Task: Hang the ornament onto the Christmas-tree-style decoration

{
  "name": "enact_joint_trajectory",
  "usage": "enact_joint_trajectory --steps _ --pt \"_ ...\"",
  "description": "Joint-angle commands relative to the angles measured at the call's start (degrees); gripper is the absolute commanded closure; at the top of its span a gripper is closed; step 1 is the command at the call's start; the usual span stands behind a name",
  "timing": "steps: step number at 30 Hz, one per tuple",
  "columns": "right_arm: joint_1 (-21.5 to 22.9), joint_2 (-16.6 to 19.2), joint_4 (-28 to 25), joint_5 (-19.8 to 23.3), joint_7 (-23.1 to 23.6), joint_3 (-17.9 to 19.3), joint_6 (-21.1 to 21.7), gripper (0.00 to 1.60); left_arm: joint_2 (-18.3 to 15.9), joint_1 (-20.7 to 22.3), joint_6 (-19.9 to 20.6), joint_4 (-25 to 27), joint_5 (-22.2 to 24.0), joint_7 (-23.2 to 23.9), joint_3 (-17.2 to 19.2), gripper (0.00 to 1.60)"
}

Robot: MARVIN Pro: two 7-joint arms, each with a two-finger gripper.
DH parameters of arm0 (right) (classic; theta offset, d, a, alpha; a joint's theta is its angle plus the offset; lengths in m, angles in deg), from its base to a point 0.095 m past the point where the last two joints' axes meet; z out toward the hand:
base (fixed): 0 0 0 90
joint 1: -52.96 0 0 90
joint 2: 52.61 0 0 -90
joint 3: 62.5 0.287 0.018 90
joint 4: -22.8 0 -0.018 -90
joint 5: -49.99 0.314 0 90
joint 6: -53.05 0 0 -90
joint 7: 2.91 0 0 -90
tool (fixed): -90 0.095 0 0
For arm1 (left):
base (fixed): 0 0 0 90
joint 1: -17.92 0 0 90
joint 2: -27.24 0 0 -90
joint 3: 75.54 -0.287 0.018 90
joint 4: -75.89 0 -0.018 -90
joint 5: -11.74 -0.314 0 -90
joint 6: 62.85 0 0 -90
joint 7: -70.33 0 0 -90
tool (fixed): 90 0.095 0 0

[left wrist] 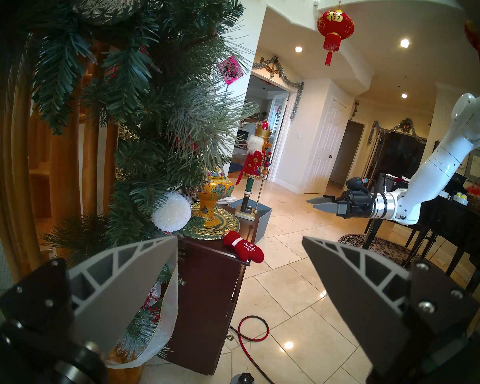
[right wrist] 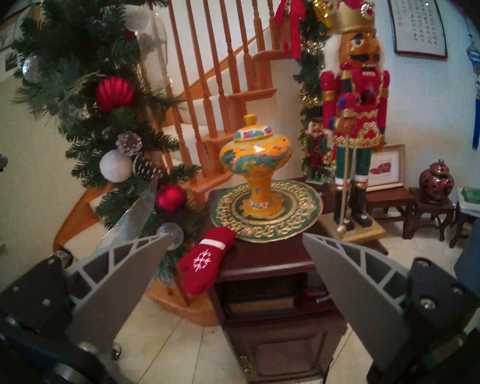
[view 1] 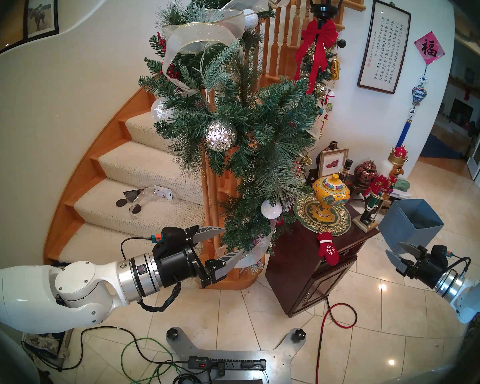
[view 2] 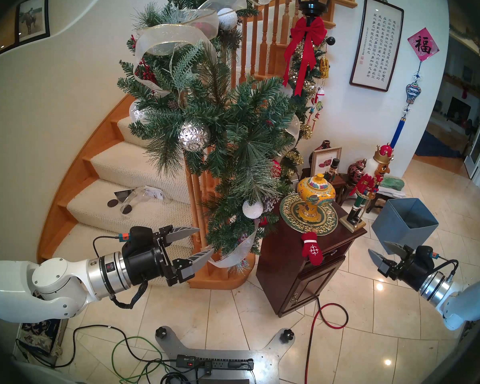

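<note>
The ornament is a red felt mitten with a white snowflake. It lies on the front edge of a dark wooden cabinet, its tip hanging over. The Christmas-tree-style decoration is a bushy green garland with sheer ribbon and silver and white balls, draped down the stair rail left of the cabinet. My left gripper is open and empty, close beside the garland's lower end. My right gripper is open and empty, right of the cabinet, pointing at the mitten.
On the cabinet stand a yellow lidded jar on a green-gold plate and a tall nutcracker. A blue-grey box sits behind my right gripper. A red cable loops on the tile floor. The wooden newel post stands behind the garland.
</note>
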Motion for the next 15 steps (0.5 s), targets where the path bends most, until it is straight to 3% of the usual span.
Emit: enact_joint_trajectory --steps 1,15 --pt "0.2 -2.0 -2.5 -3.7 -2.9 -0.1 0.0 0.0 0.0 0.1 0.0 0.0 0.0 0.0 0.2 0.0" --pt "-1.1 1.3 -4.4 -15.4 -16.1 5.5 0.9 0.0 0.0 0.1 0.0 0.0 0.0 0.0 0.2 0.0"
